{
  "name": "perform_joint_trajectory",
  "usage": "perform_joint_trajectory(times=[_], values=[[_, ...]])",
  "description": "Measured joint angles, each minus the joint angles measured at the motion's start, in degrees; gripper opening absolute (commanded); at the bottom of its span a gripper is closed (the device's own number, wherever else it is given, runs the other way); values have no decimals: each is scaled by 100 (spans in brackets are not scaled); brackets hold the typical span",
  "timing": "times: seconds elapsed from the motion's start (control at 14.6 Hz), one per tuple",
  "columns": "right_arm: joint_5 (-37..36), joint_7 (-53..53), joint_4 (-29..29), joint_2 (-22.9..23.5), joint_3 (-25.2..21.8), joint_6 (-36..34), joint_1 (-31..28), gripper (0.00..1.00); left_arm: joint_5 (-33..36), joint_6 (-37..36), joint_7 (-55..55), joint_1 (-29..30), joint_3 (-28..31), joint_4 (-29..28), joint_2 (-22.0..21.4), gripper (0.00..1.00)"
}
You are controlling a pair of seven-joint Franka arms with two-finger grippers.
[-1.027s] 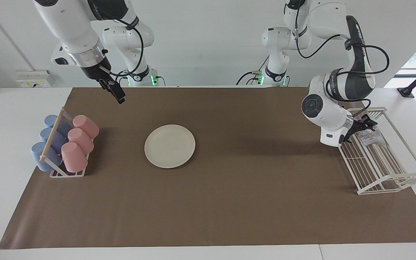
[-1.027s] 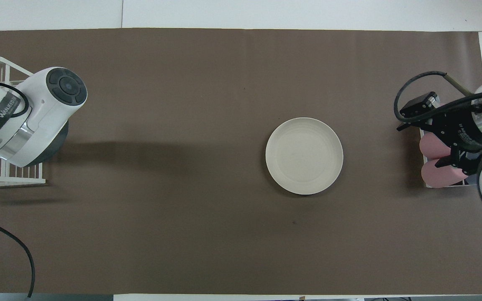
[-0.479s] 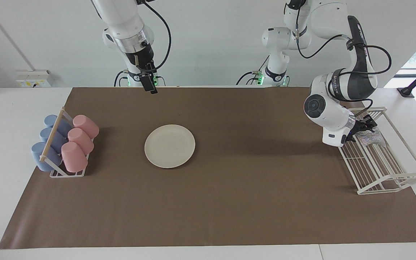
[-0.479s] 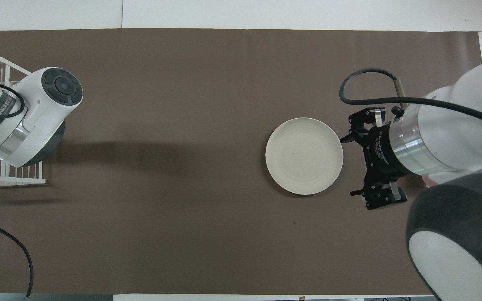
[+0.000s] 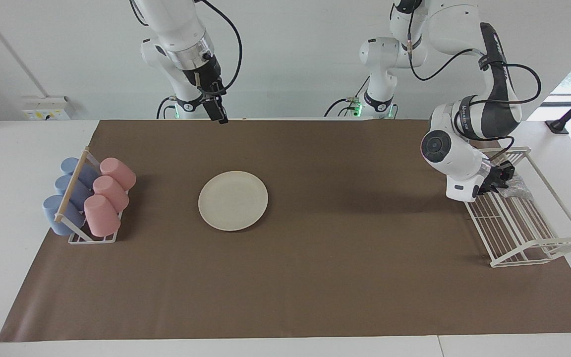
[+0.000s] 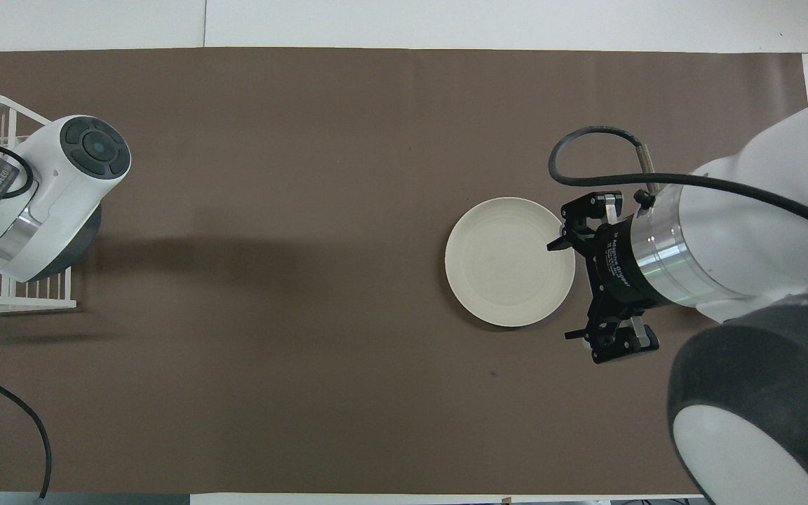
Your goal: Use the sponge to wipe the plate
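The plate point(image 5: 233, 200) lies flat on the brown mat point(image 5: 315, 277), about midway between the mat's nearer and farther edges and toward the right arm's end of the table; it is bare. The sponge point(image 5: 513, 188) sits in the white wire rack point(image 5: 523, 233) at the left arm's end, in the part of the rack nearer the robots, well apart from the plate.

The left gripper point(image 5: 502, 176) is down at the rack with its tip at the sponge; its fingers are nearly shut, but whether they hold the sponge cannot be told. A black strap on the left arm carries white lettering, too small to read with certainty. The right gripper point(image 5: 218, 113) hangs high over the mat; in the overhead view its fingers point(image 6: 564, 238) stand wide apart with nothing between them, and one fingertip overlaps the plate's rim there, though the gripper is raised. White print on its black body cannot be read.

At the right arm's end stands a small rack point(image 5: 75, 235) holding three pink cups point(image 5: 109, 191) and three blue cups point(image 5: 80, 194) lying on their sides, near the plate but not touching it
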Motion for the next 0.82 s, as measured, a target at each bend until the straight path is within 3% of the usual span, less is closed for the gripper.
perform_joint_trajectory(times=[0.34,0.62,0.82], values=[[0,248,-326,35,5,851,162,100,-267,-181,426,0,-3,399,-116,0],[-4,1152,27,466,3,1091,585,100,-2162,-1119,1396,17,16,1730,-317,0],[-132,2122,652,1080,6,1224,1093,100,-3939,-1816,1567,245,30,2325,-418,0]])
